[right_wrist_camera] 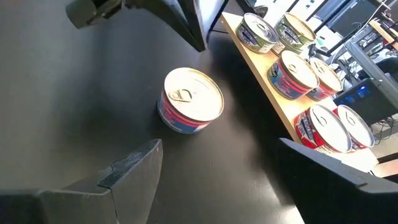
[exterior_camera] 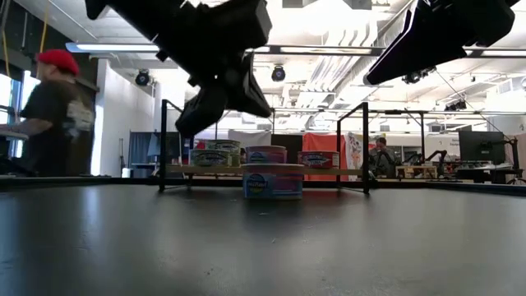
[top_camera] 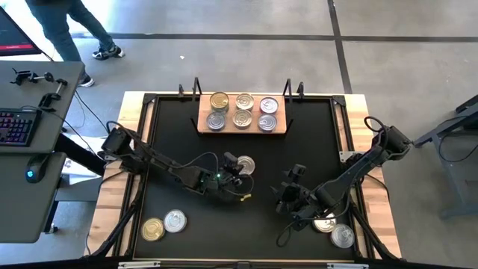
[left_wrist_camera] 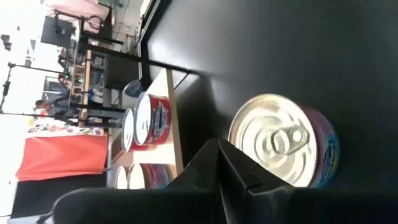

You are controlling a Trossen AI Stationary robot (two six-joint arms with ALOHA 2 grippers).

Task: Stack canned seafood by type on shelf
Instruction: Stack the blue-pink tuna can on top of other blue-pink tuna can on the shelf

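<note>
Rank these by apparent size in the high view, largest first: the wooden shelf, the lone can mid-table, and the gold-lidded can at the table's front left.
1. shelf, clearly largest.
2. and 3. lone can and gold-lidded can: they look alike; the left gripper partly covers the lone can, so no ranking.

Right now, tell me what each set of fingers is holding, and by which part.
Nothing is held. The left gripper is shut and empty beside the short round silver-lidded tin with the pink label. The right gripper is open and empty.
</note>
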